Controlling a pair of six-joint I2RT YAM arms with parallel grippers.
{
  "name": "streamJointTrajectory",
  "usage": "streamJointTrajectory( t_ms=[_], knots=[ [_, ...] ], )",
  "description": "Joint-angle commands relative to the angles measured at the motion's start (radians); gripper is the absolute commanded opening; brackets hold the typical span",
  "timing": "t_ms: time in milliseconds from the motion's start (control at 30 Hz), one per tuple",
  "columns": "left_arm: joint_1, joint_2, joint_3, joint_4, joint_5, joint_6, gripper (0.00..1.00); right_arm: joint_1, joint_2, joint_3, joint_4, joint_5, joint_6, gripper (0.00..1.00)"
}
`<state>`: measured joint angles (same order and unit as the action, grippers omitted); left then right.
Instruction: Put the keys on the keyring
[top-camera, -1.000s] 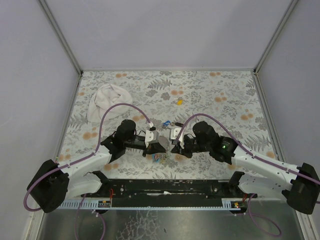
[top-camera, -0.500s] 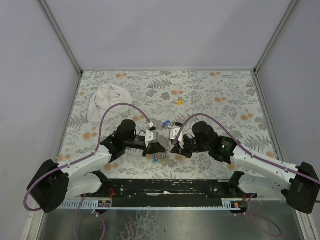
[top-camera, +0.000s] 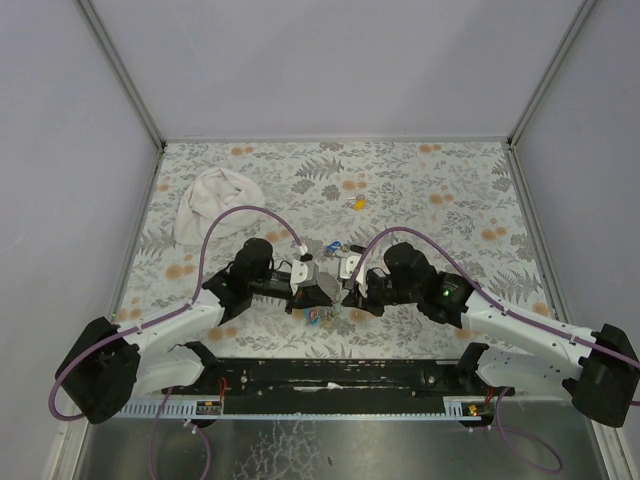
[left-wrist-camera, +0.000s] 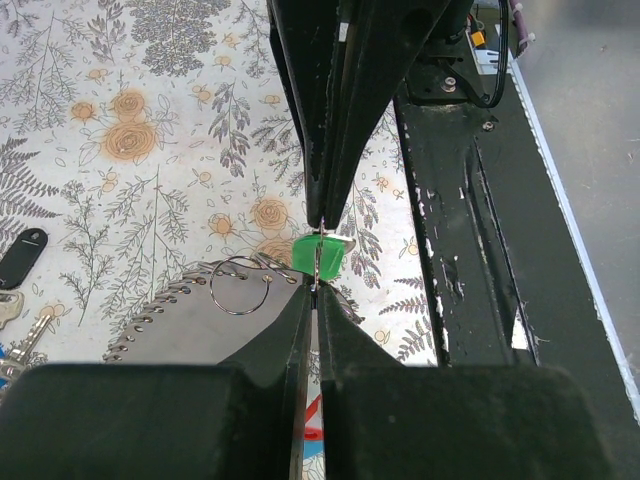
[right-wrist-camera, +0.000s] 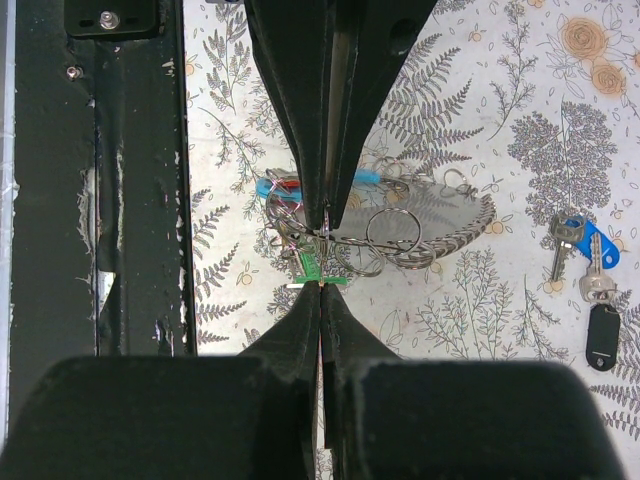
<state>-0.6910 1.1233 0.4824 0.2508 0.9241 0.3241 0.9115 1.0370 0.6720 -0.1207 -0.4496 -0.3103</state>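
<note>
My left gripper (top-camera: 324, 293) and right gripper (top-camera: 345, 292) meet tip to tip near the table's front middle. The left gripper (left-wrist-camera: 317, 283) is shut on a thin metal ring of the keyring (left-wrist-camera: 170, 305), whose grey coil trails off to the left. The right gripper (right-wrist-camera: 321, 286) is shut on the green key (right-wrist-camera: 314, 268), held against the keyring's rings (right-wrist-camera: 385, 230) beside the light-blue piece (right-wrist-camera: 272, 186). The green key's head (left-wrist-camera: 319, 254) sits between both tips. The blue key (right-wrist-camera: 592, 244) and black key (right-wrist-camera: 603, 336) lie together on the table. The yellow key (top-camera: 358, 203) lies farther back.
A white cloth bundle (top-camera: 213, 203) lies at the back left of the floral table (top-camera: 450, 200). The black base rail (top-camera: 340, 375) runs along the near edge, close under both grippers. Grey walls stand on three sides.
Almost nothing has moved. The right arm has shifted very slightly; both grippers stay shut at the same spot.
</note>
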Motion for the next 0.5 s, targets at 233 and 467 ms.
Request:
streamJointTrajectory(
  t_ms=[233,467],
  knots=[
    [-0.003,0.005,0.036,0.049,0.036,0.012,0.0,0.001,0.005,0.035,0.053,-0.003,0.006,0.0],
    [-0.002,0.006,0.038,0.044,0.042,0.012,0.0,0.001,0.003,0.035,0.057,-0.002,0.01,0.0]
  ],
)
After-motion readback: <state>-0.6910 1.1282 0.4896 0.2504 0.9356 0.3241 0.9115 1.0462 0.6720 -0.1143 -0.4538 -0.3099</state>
